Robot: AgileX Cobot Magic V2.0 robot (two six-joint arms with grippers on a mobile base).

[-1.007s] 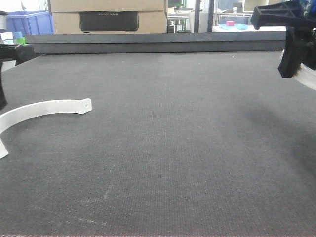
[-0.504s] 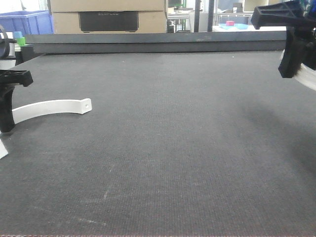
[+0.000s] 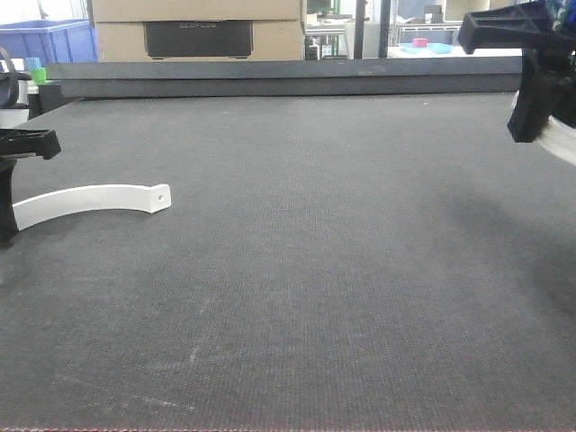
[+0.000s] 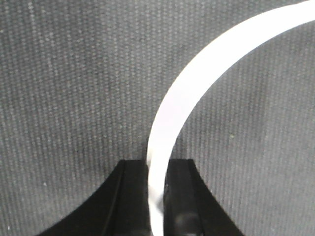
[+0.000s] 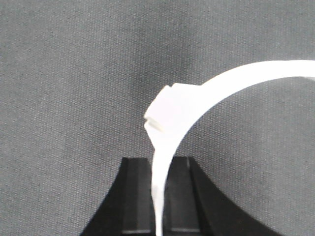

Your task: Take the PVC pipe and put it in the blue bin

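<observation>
Since the half-second-earlier frame, the white PVC strip (image 3: 90, 197) has swung a little: its free end, the one with the small hole, sits slightly lower and further right, and the white scrap that lay at the picture's left edge is gone from sight. The left gripper (image 3: 7, 205) has drawn slightly toward that edge.

The left gripper stands at 9 o'clock in the front view, pointing down. In its wrist view the jaws are narrow, pinching the strip edge-on between the two black fingers (image 4: 130, 196). From there the strip arcs away toward 1 o'clock. Whether its free end touches the mat cannot be told.

The right gripper (image 3: 529, 112) hangs high at 2 o'clock, well above the surface. Its jaws are likewise narrow, clamped on a second PVC strip (image 5: 221, 83), whose blocky end juts out just beyond the fingertips.

The table (image 3: 324, 270) is covered in dark grey woven mat with faint scuffs near 7 o'clock. A raised dark ledge (image 3: 288, 85) bounds the far edge. Behind it at 12 o'clock is a cardboard box (image 3: 117, 38), and the blue bin (image 3: 49, 40) sits at 11 o'clock, well apart from both grippers.

Between the two arms the mat runs flat from the ledge to the near edge.
</observation>
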